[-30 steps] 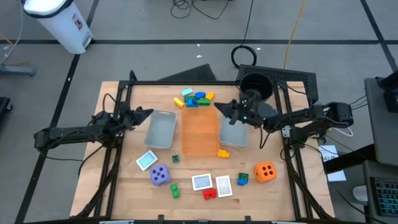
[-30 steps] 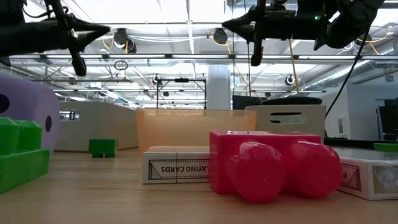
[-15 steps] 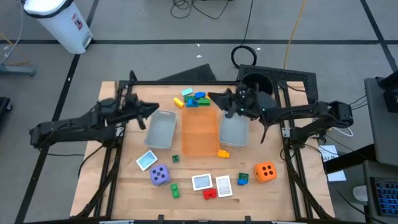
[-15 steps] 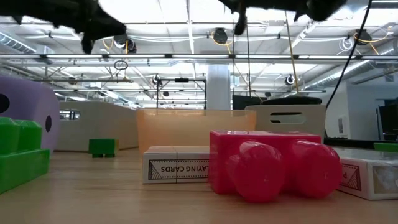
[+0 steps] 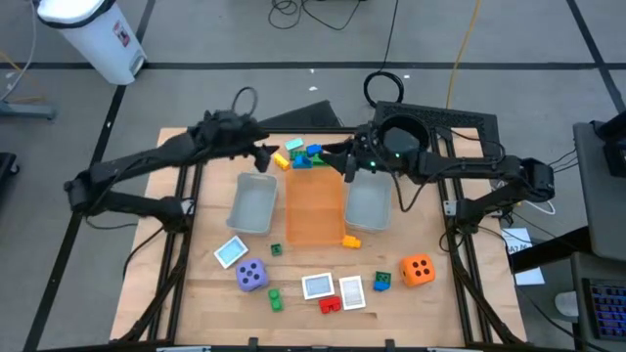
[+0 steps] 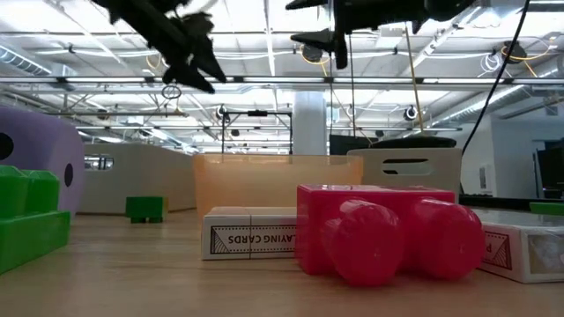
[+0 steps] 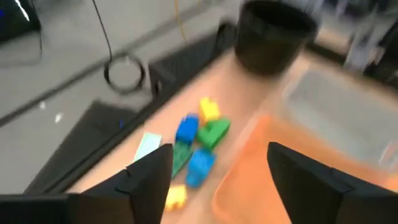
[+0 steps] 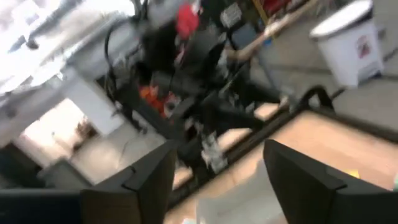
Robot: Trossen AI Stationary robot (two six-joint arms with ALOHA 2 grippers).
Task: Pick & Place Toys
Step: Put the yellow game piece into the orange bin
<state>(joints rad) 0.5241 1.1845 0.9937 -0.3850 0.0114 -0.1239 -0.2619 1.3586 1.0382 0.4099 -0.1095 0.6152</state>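
- High view: small plastic bricks (image 5: 305,154) clustered at wooden counter's (image 5: 196,293) far edge; left pincer (image 5: 266,156) just beside them, fingers parted, empty;
- right pincer (image 5: 342,162) opposite, parted, empty.

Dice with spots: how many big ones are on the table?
2. The purple spotted die sits near the table's front left, below the light blue card. The orange spotted die sits at the front right, beside a small green brick. None seems hidden.
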